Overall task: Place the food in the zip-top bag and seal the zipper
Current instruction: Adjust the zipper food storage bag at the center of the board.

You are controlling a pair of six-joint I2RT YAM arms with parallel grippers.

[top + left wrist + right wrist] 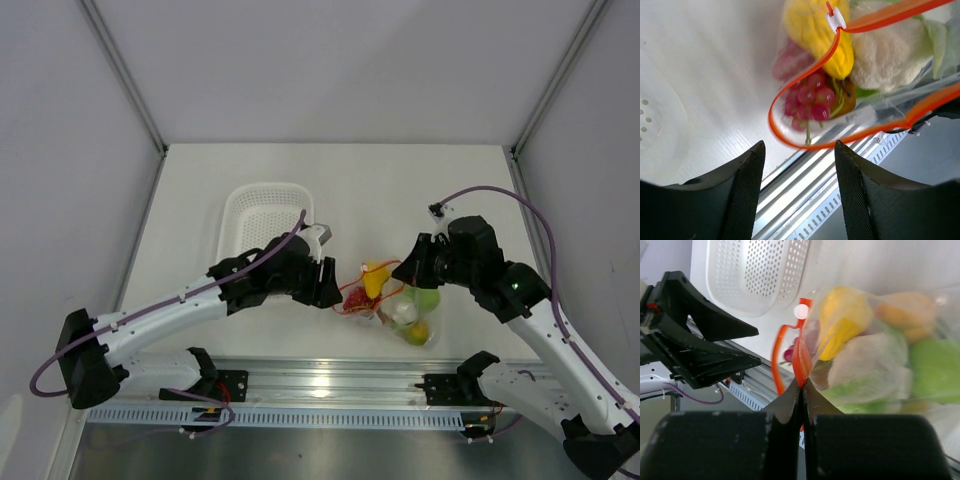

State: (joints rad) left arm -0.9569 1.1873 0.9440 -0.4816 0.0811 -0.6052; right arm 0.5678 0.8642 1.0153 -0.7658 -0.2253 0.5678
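The zip-top bag (400, 305) lies near the table's front edge with the food inside: purple-red grapes (810, 97), a yellow fruit (820, 35), white cauliflower (890, 55) and a green apple (935, 370). Its zipper (776, 127) bows out in an orange-red loop, so the mouth gapes, and a white slider (836, 20) sits on the strip. My left gripper (800, 150) is open with nothing between its fingers; the zipper loop hangs just past the tips. My right gripper (802, 385) is shut on the zipper (801, 362) at the bag's other side.
A white perforated basket (265, 210) stands behind the left gripper (337, 290), at the table's middle left. The aluminium rail (330, 385) runs along the front edge, right below the bag. Side walls close in the table on both sides.
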